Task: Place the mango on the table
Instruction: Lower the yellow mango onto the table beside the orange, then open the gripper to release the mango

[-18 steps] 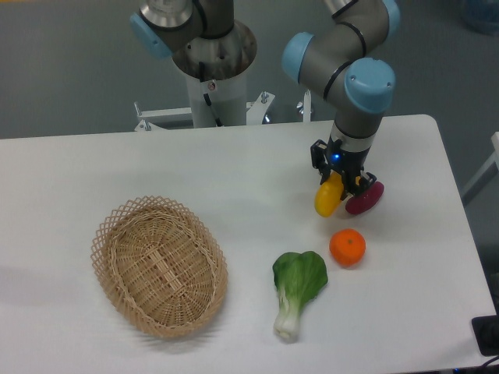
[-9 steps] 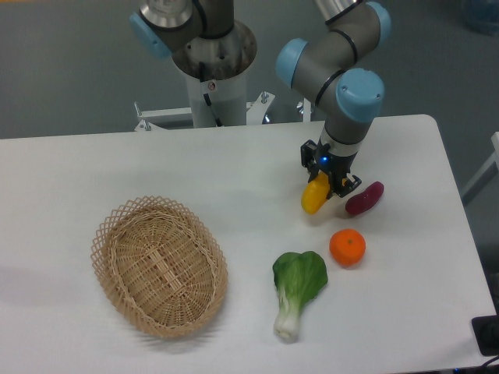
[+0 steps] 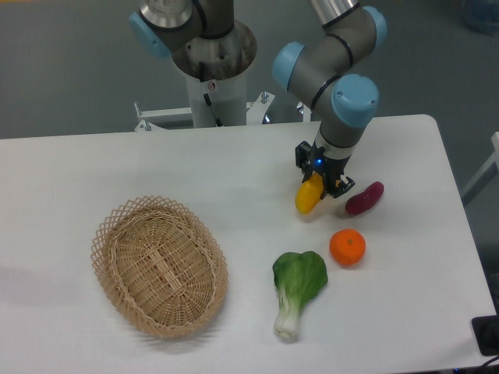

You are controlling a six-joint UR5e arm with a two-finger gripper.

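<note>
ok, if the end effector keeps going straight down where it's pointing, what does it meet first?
Probably bare table. The end effector, gripping the mango, points down at open tabletop; the purple tuber lies off to the side. Height is unclear.

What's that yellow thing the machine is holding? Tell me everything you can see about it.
It looks like a mango: a smooth, elongated fruit, yellow shading to orange, with no marks visible. It hangs tilted, its upper end pinched in the gripper and its lower end pointing down and left toward the white table. Whether it touches the tabletop cannot be told. It sits left of a dark purple-red tuber and above a round orange, apart from both.
</note>
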